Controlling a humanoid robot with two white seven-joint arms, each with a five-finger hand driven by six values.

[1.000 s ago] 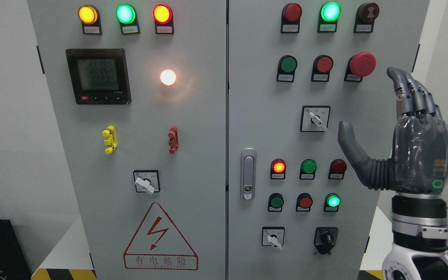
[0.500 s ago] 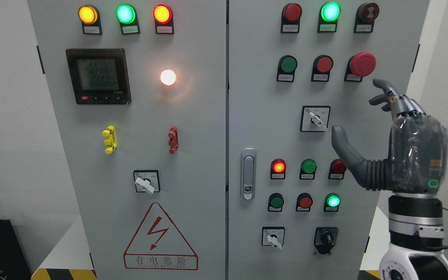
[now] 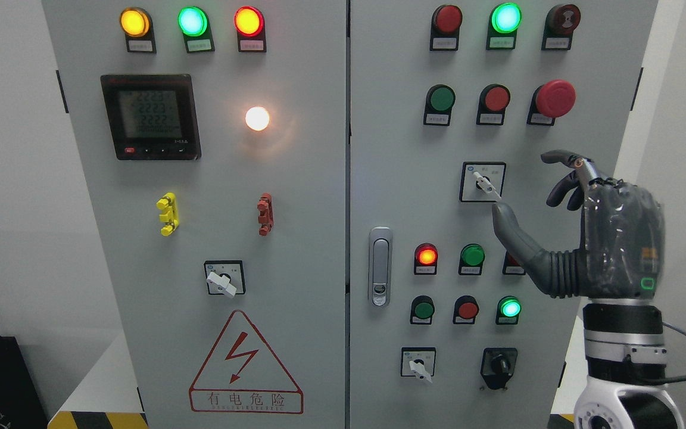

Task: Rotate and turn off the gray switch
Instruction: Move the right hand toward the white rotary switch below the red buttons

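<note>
The gray rotary switch (image 3: 483,182) sits in a black-framed square on the right cabinet door (image 3: 396,179), its white lever pointing down to the right. My right hand (image 3: 524,183) rises from the lower right, just right of the switch and not touching it. The thumb tip (image 3: 501,211) stands just below the lever's end. The index finger (image 3: 560,158) reaches forward above, the other fingers half curled. The hand is open and holds nothing. It partly hides a red lamp (image 3: 511,262).
Two similar gray switches sit at the left door (image 3: 224,279) and the lower right door (image 3: 418,363), beside a black key switch (image 3: 499,364). A red mushroom button (image 3: 554,98), lit lamps, push buttons and a door handle (image 3: 380,266) surround the hand.
My right hand has moved left and down toward the gray switch. Its fingers, upright a second ago, have bent forward, and the thumb tip now sits just under the lever.
</note>
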